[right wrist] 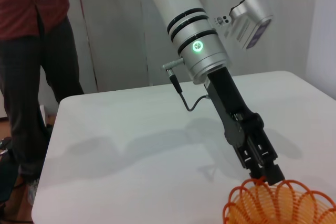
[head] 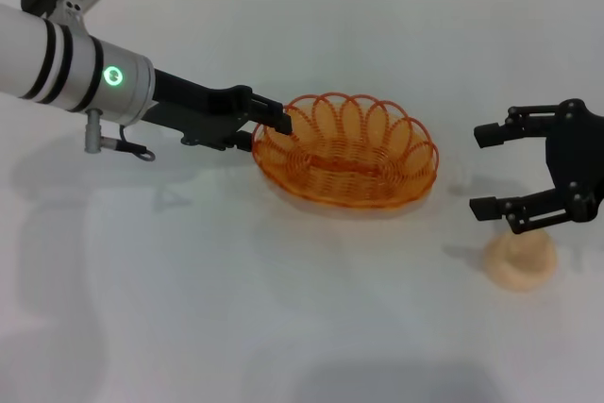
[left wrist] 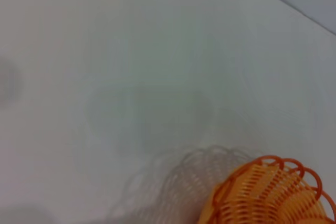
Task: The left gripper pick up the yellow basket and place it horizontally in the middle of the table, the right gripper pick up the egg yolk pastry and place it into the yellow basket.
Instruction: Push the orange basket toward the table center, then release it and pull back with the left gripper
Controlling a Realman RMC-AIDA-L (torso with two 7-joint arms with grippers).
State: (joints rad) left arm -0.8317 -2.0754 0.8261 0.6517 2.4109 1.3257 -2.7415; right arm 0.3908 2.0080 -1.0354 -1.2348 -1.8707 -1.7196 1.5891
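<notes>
Slippage risk is passing: the left gripper [head: 280,121] is letting go of the left rim of the yellow basket [head: 347,151] near mid-table [head: 283,327], so the thin wire hold is ending, while the right gripper [head: 491,170], fingers apart, hovers just above the egg yolk pastry [head: 519,260].

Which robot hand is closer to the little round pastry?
The right end effector is closer, open just above the egg yolk pastry. The left end effector is far off, letting go of the yellow basket rim.
</notes>
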